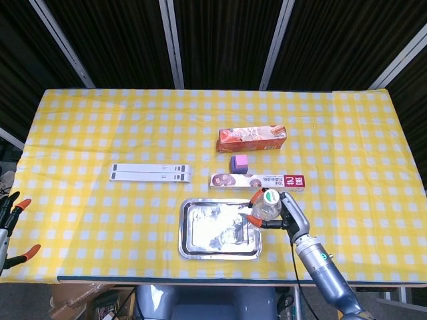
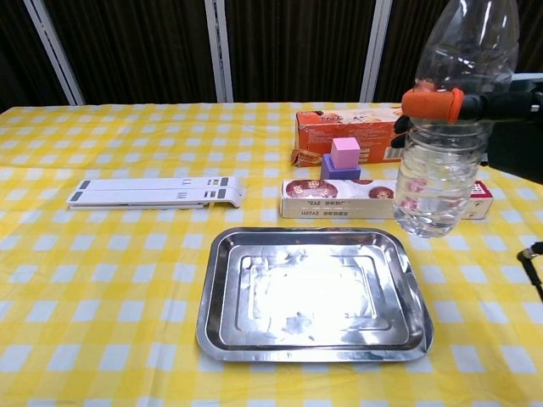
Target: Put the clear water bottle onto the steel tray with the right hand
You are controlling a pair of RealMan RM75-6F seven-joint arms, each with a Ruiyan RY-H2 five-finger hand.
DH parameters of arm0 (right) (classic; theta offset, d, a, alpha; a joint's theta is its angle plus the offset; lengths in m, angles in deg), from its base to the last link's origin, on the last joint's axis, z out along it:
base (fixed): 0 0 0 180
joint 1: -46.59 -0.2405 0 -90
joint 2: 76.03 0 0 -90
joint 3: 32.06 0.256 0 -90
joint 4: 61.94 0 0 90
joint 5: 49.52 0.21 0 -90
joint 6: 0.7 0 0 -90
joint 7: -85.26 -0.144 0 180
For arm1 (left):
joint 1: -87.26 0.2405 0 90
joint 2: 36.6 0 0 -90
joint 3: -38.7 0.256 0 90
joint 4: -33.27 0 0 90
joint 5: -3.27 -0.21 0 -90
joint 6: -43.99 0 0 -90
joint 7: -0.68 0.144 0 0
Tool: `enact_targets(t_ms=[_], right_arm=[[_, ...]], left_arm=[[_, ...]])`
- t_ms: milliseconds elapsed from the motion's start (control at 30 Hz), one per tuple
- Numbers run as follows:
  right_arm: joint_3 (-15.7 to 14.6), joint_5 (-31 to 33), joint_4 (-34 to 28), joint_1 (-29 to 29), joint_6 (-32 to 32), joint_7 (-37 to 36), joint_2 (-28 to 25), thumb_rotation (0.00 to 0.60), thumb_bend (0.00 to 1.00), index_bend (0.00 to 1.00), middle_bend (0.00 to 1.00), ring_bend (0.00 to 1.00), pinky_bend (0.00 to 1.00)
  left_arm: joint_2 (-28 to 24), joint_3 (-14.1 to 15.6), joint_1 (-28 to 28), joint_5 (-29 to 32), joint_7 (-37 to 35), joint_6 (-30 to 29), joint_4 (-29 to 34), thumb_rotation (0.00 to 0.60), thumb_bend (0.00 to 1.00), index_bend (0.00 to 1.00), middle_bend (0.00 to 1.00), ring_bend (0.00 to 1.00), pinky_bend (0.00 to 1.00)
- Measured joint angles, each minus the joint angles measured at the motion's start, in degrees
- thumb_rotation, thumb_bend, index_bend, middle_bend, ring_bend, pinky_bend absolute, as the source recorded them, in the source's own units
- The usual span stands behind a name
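Orange-tipped fingers (image 2: 434,103) of the right hand (image 1: 283,212) are wrapped around the clear water bottle (image 2: 443,136), clamped on its middle. The bottle stands upright in the grip, its base above the checked cloth just off the right rim of the steel tray (image 2: 312,294) in the chest view; whether it hangs clear of the cloth or touches it, I cannot tell. From the head view its white cap (image 1: 271,197) sits over the tray's upper right corner, and the arm reaches in from the lower right edge of the table (image 1: 87,133).

Behind the bottle lies a long white box with a red end (image 2: 339,199), with a purple block (image 2: 344,158) and an orange box (image 2: 361,131) further back. A flat white stand (image 2: 157,192) lies well to the left of these, apart from the tray.

The left hand (image 1: 10,217) shows only at the far left edge of the head view, off the table, its orange-tipped fingers spread apart and holding nothing
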Motion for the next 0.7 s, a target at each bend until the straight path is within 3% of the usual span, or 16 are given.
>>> enact_targets(t_ms=[167, 367, 700], right_arm=[[-1.36, -7.79, 3.38, 2.41, 0.77, -4.40, -0.35, 0.600, 0.90, 0.91, 0.70, 0.37, 0.00], [-1.36, -7.65, 6.88, 4.54, 1.12, -10.38, -4.41, 0.600, 0.90, 0.91, 0.70, 0.37, 0.00], [-0.59, -11.60, 16.77, 9.18, 2.30, -27.25, -12.22, 0.600, 0.90, 0.91, 0.70, 0.37, 0.00]], left_arm=[[0.04, -0.06, 0.08, 0.16, 0.12, -0.13, 0.03, 0.600, 0.20, 0.12, 0.00, 0.00, 0.00], [0.24, 0.00, 0.06, 0.12, 0.83, -0.02, 0.17, 0.600, 0.20, 0.12, 0.00, 0.00, 0.00], [0.79, 0.09, 0.09, 0.03, 2.38, 0.00, 0.77, 0.600, 0.20, 0.12, 0.00, 0.00, 0.00]])
